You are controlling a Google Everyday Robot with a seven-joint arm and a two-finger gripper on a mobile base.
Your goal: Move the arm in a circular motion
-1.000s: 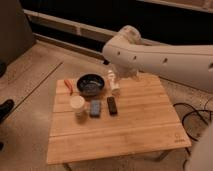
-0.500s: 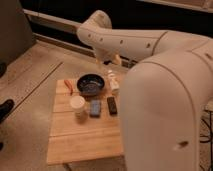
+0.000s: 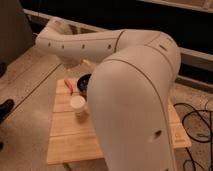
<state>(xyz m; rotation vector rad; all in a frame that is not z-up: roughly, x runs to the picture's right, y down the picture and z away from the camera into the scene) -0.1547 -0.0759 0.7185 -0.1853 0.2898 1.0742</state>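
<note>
1. the arm (image 3: 125, 75) was seen filling most of the view, swung across above the wooden table (image 3: 65, 145), judged to be partway round its circle.
2. the gripper's fingertips were in view, below the far end of the arm; it was part open.
3. a white cup (image 3: 79, 106), dark bowl (image 3: 83, 83) and orange item (image 3: 68, 85) were left untouched below the arm, as nothing needed grasping.

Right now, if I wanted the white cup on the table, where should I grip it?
Probably across the upright white cup walls just below the rim, from above; the arm crowds its right side. The gripper's fingertips are in view, part open.
</note>
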